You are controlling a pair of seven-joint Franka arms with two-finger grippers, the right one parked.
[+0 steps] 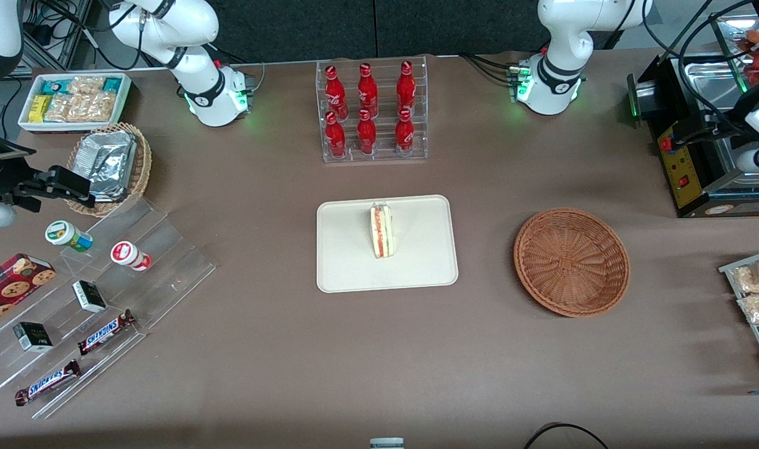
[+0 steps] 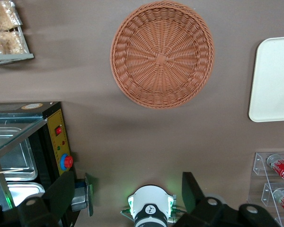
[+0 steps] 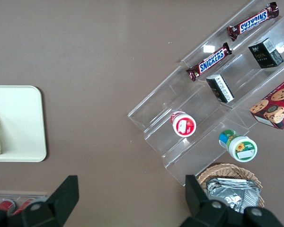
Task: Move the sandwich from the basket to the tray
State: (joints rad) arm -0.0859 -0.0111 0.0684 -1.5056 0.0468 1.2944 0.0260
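Since the sandwich [image 1: 381,231] is already seen standing on the tray [image 1: 354,268] and the basket [image 1: 571,262] is left empty, the placing step is judged done. The gripper [image 2: 125,196] is held high above the table near the basket, jaws wide with nothing between; only parking is called for.

The basket [image 1: 571,262] was made of woven brown wicker and looked bumpy, and the tray [image 1: 354,262] was smooth, dull cream plastic. The sandwich [image 1: 381,231] had soft pale bread, and the table [image 1: 279,362] had a smooth grey-brown top with a faint shine. The gripper [image 2: 128,198], high above the table near the black machine, had dull black plastic fingers [image 2: 191,189].
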